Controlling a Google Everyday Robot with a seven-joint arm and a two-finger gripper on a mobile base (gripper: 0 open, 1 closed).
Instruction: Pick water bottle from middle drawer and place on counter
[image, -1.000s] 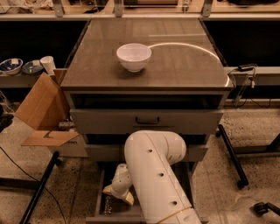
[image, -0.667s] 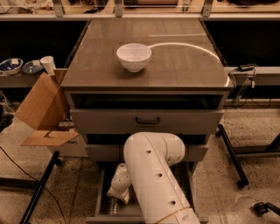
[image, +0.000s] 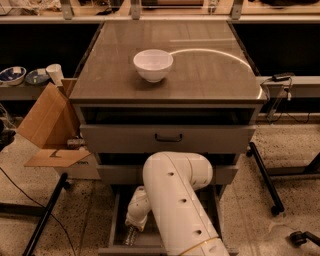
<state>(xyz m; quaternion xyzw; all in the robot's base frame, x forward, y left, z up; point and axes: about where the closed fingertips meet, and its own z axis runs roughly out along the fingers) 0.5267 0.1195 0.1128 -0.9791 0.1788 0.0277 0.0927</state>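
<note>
The middle drawer (image: 114, 221) is pulled out at the bottom of the view, below two grey drawer fronts. The water bottle (image: 130, 235) lies in its left front part, clear and slim. My gripper (image: 135, 223) hangs from the white arm (image: 175, 200) and reaches down into the drawer, right over the bottle's upper end. The arm hides most of the drawer floor. The counter (image: 200, 70) is the glossy top of the cabinet, with a pale curved glare streak.
A white bowl (image: 153, 64) stands on the counter, left of centre. An open cardboard box (image: 47, 125) sits left of the cabinet. Small bowls (image: 12, 75) and a cup (image: 54, 73) are on a low shelf at the left. Black stand legs (image: 265, 180) cross the floor on the right.
My wrist has sunk a little deeper into the drawer, closer to the bottle. The bowl and the cabinet have not moved.
</note>
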